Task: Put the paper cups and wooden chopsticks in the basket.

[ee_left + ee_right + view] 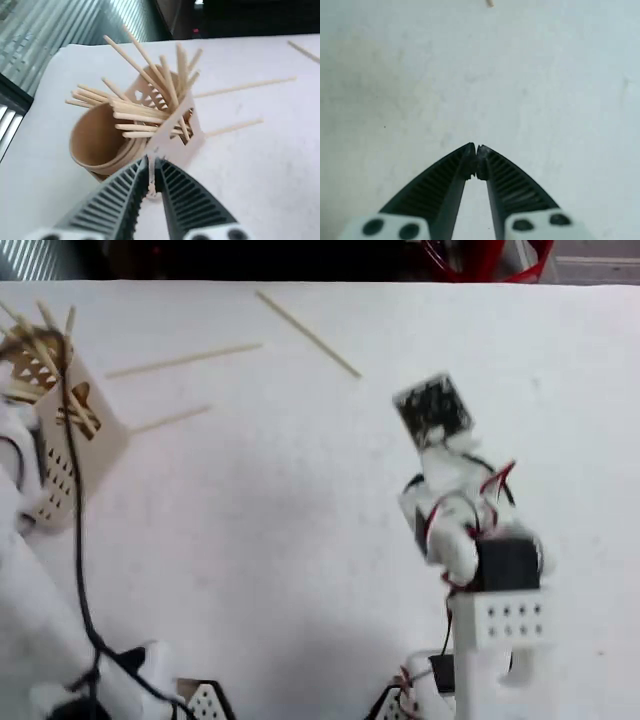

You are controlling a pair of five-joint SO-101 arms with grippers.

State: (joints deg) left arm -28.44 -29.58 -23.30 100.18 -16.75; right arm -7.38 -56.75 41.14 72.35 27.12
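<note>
Pinching the tilted basket (186, 146) with left gripper (151, 162), cups (95, 140) inside; right gripper (476, 151) pressed shut, empty. Near basket, two loose chopsticks (185, 360) pointing away across table (300, 540); third chopstick (308, 333) nearer the right arm.

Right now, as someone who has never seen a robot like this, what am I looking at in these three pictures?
Two small robot arms sit at a white table. One picture looks down from above; the other two come from cameras on each arm's wrist. The left pincer is closed on the edge of a white basket, which holds paper cups and many wooden chopsticks. Three loose chopsticks lie on the table. The right pincer is closed and holds nothing.
</note>
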